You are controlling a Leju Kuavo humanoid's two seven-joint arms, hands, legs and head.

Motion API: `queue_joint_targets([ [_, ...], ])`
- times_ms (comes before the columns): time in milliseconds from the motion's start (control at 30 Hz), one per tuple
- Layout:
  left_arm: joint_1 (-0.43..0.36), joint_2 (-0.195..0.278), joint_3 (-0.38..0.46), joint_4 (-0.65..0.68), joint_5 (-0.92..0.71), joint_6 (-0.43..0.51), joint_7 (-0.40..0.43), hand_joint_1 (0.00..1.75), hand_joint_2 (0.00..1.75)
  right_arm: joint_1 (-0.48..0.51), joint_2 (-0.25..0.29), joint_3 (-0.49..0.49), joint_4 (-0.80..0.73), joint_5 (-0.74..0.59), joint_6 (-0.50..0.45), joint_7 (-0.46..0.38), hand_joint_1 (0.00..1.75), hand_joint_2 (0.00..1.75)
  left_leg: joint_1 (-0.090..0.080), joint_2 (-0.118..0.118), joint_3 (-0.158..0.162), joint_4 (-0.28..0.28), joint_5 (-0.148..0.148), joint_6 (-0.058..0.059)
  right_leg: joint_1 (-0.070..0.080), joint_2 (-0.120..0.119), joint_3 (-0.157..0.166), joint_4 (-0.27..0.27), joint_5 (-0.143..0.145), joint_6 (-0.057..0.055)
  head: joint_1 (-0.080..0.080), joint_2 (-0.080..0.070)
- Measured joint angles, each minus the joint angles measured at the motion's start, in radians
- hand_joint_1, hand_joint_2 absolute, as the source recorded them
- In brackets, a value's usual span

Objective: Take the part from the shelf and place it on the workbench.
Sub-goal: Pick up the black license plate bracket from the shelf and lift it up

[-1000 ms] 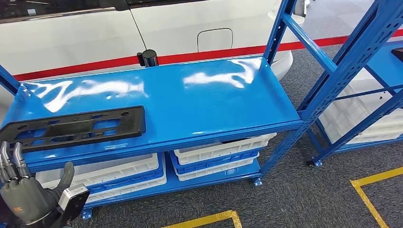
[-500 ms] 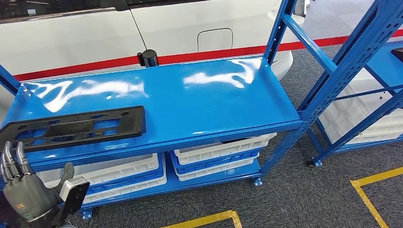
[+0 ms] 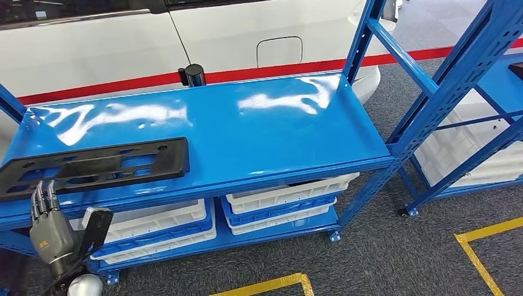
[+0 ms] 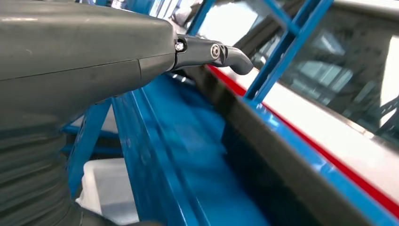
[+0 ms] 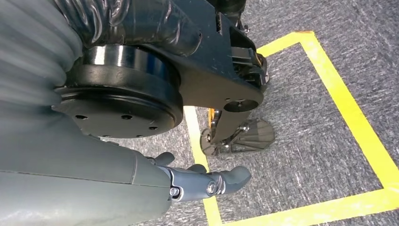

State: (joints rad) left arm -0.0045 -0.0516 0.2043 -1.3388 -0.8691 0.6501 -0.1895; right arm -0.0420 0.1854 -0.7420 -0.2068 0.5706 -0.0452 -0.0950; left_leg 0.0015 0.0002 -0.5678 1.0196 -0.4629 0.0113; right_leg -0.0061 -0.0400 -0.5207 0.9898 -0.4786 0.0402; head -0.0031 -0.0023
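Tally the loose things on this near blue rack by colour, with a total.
Black: 1, the flat part on the shelf, just beyond the left robot hand.
White: 4, the crates underneath.
Blue: 2, the crates nested between those.
Total: 7

Bright, even overhead light throws white glare patches across the glossy blue shelf top (image 3: 247,129) in the sharp head view, while the left wrist view is smeared with blur and the right wrist view blurs near its ribbed cover.
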Motion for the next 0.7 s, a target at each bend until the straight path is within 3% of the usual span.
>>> queue_joint_targets([
  [367,-0.05,0.067,-0.047,0.067,-0.054,-0.018,0.029,0.0,1.75,-0.006,-0.001,-0.001,0.0,0.02,0.001,0.0,0.0,1.75,0.001,-0.004,0.0,0.0,0.003,0.0,0.0,-0.003,-0.01,-0.001,0.0,0.0,0.0,0.0],
  [700,-0.019,0.071,-0.188,-0.145,-0.15,-0.015,0.051,0.0,1.75,-0.005,0.005,-0.018,0.0,0.015,0.0,0.0,0.0,1.75,0.001,-0.006,-0.003,0.0,0.008,0.001,0.001,-0.006,-0.003,0.0,0.007,-0.002,0.0,0.0],
])
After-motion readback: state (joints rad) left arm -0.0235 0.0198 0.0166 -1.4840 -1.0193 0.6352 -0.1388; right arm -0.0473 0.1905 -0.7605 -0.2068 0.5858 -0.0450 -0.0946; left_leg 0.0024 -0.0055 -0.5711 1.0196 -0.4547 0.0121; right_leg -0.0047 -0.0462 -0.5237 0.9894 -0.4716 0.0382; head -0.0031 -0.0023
